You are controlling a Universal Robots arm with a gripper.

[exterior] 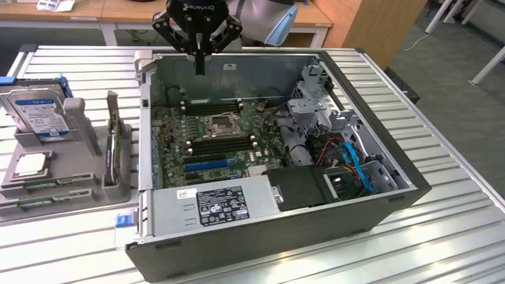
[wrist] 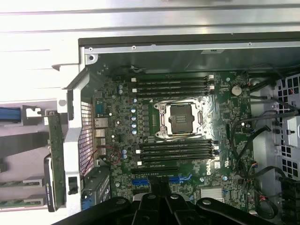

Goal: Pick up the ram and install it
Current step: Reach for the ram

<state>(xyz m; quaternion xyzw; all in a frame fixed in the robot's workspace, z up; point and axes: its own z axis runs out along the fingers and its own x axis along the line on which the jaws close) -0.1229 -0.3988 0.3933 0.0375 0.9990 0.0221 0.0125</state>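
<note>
My gripper (exterior: 200,66) hangs clenched on nothing above the open case (exterior: 276,239), well apart from the ram (exterior: 46,184) in its tray (exterior: 79,210).

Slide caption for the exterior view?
Shut gripper hangs above the open computer case; RAM sticks lie in the grey tray at the exterior view's left.

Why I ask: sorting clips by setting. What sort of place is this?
Probably a lab workbench: an opened computer case on a ribbed metal table, beside a grey holder with a hard drive.
</note>
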